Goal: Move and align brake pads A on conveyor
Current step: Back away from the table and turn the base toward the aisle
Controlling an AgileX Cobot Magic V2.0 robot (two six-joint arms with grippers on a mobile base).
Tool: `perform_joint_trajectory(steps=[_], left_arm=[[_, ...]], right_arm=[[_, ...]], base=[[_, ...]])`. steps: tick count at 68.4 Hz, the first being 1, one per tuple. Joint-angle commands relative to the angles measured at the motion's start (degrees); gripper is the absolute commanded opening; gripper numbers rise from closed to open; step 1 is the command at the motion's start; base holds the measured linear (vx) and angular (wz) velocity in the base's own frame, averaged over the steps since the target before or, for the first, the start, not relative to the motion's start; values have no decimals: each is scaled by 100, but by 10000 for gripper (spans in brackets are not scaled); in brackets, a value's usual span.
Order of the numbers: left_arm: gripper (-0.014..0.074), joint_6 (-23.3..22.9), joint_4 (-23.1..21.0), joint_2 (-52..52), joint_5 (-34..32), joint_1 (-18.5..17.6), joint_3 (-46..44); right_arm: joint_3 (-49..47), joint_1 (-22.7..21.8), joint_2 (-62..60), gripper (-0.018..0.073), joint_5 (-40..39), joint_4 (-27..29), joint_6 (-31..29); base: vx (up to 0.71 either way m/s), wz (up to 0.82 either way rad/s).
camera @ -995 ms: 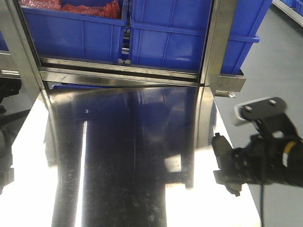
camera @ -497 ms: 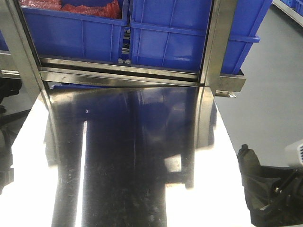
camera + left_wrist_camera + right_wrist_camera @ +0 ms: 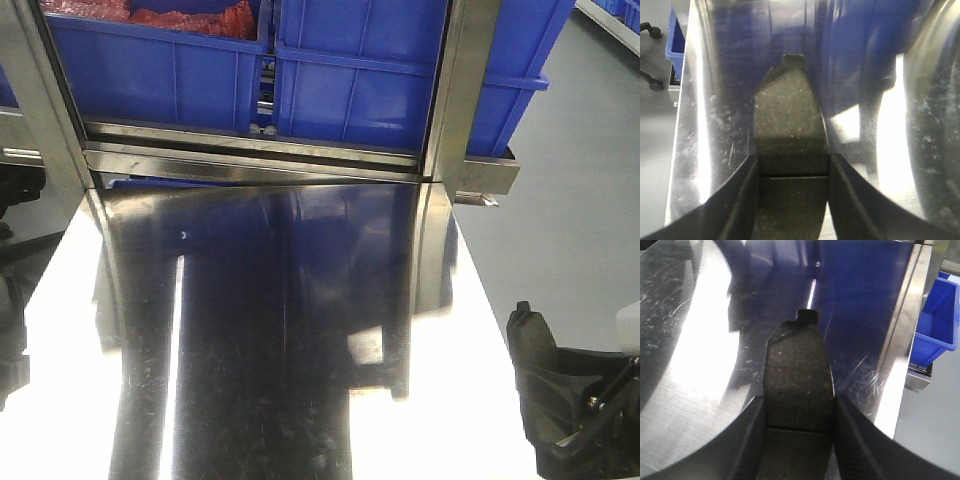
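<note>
The left gripper [image 3: 793,167] has two matte black fingers [image 3: 735,205] with smooth, inward-curving edges that widen towards the base. The right gripper [image 3: 799,412] has matching black fingers [image 3: 747,445]. Seen from the front, its body [image 3: 565,400] is black moulded plastic crossed by thin dark lines, with a white part [image 3: 630,325] behind it.

tabletop [image 3: 250,350]: glossy scratched steel; gripper fingers: matt, grainy; bins [image 3: 350,90]: blue plastic
</note>
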Motion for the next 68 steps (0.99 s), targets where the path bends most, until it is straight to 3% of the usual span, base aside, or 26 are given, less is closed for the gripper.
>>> perform_joint_trajectory(steps=[1,68], left_arm=[[4,-1,-16,-71,-447,-21,-178],[4,-1,-16,-71,-447,-21,-178]], right_arm=[[-158,-16,-37,-6,-518,-19,-68],[-158,-16,-37,-6,-513,-19,-68]], base=[[0,0],[-1,1]])
